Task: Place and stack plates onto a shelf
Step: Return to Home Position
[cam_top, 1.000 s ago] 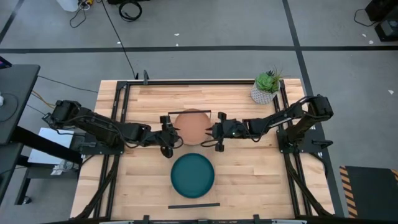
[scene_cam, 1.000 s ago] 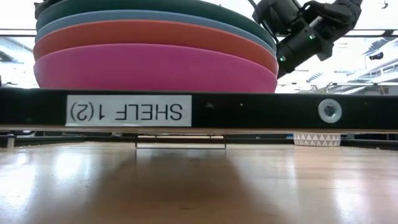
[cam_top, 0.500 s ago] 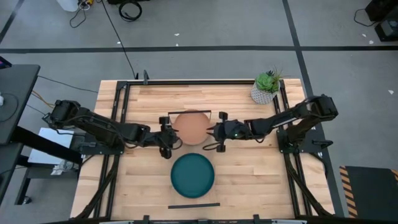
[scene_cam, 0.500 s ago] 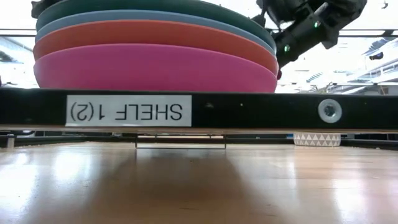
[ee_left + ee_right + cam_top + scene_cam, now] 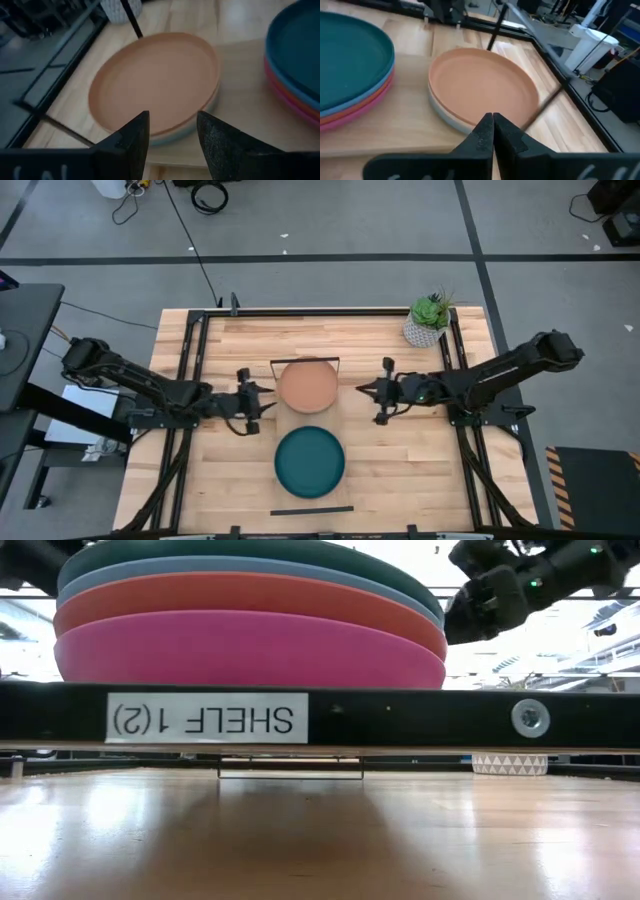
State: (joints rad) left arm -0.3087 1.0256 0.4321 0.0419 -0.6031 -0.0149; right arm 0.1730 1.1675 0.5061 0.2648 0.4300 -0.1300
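Left gripper (image 5: 262,398): drew back left of brown plate (image 5: 307,384), fingers spread.
Right gripper (image 5: 368,394): drew back right, fingers pressed together.
Shelf (image 5: 400,718): plates (image 5: 310,461) all stacked; job apparently done.

grey floor (image 5: 330,220) crossed by dark lines; coiled black cable (image 5: 208,196).

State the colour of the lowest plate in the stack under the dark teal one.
Magenta. The lowest plate shows best in the low view.

The far plate (image 5: 307,384) is terracotta; the near stack (image 5: 250,650) runs teal, blue, orange, magenta. The pot (image 5: 509,764) shows white and grey triangles.
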